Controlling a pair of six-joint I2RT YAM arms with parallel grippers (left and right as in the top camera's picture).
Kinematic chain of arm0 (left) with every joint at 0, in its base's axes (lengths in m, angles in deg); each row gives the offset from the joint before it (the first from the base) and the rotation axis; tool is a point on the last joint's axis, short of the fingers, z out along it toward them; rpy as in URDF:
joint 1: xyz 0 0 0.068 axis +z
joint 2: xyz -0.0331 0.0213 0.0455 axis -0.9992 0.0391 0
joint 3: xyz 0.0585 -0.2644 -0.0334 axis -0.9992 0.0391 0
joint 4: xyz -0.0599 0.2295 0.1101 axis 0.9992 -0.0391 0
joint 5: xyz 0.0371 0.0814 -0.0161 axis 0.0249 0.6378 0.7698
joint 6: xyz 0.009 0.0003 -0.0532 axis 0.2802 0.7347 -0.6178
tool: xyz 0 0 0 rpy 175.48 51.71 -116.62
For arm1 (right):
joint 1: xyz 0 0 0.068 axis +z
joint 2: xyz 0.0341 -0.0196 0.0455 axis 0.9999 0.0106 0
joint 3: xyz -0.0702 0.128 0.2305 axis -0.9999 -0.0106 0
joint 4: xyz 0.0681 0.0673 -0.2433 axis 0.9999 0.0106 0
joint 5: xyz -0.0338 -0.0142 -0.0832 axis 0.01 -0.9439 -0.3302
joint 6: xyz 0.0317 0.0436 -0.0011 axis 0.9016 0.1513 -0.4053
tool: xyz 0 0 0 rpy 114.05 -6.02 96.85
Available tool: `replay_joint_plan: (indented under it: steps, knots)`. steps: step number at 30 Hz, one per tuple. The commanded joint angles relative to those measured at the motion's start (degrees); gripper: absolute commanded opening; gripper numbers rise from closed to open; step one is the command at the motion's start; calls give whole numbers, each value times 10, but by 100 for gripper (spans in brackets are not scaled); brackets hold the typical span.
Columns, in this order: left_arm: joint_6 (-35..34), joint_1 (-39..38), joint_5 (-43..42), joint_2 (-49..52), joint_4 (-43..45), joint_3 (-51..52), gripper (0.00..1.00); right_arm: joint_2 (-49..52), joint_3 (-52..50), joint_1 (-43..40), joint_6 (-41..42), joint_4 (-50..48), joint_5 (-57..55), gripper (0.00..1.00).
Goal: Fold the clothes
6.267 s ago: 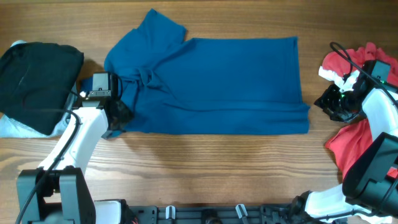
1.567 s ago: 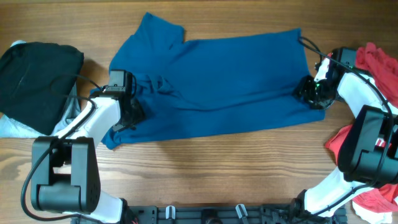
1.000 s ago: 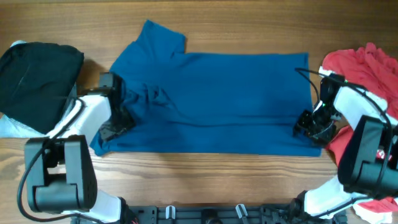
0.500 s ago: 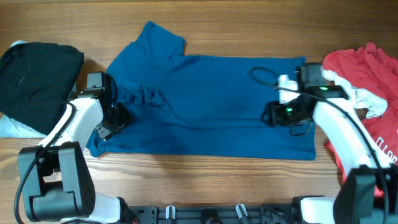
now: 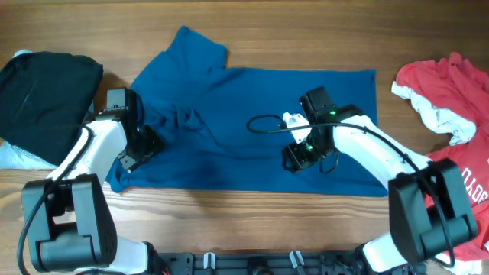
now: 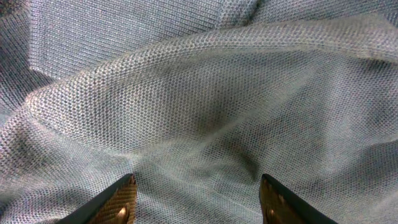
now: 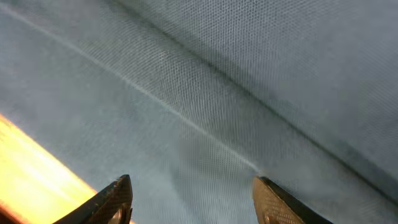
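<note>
Cloth fills the middle of the wooden surface (image 5: 306, 30): the dark blue T-shirt (image 5: 252, 122) lies spread flat there. The left pincer (image 5: 141, 147) rests on its bunched sleeve end, fingers apart. The right pincer (image 5: 299, 157) is over mid-shirt, fingers likewise apart.

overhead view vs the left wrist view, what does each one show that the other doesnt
Only overhead: the whole blue T-shirt spread on the table, a black garment, a red shirt and the right gripper. Only left wrist: the knit weave up close, and that the left gripper is open. Both: wrinkled blue cloth at the left gripper.
</note>
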Motion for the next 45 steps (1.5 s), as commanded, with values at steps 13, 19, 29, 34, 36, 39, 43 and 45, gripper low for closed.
replay_joint_plan:
  steps: [13, 19, 29, 34, 36, 39, 43, 45]
  knots:
    - [1, 4, -7, -14, -1, 4, 63, 1, 56, 1, 160, -68, -177, 71]
    - [1, 3, -49, -180, 11, -7, 75, -113, 56, -31, 235, 18, -215, 74]
    - [-100, -103, -144, -62, 196, -7, 69, -26, 19, -60, 263, 32, -158, 74]
    - [-167, -143, -144, 44, 251, -7, 65, -18, 18, -60, 263, 32, -156, 74]
    - [-167, -143, -133, 61, 255, -7, 65, -18, 18, -60, 263, 32, -156, 75]
    - [-167, -143, -124, 61, 264, -7, 64, -18, 18, -60, 263, 31, -156, 75]
    - [-167, -143, -124, 61, 268, -7, 28, -18, 18, -60, 263, 31, -156, 75]
    - [-167, -143, -132, 60, 267, -7, 4, -18, 18, -60, 263, 31, -156, 75]
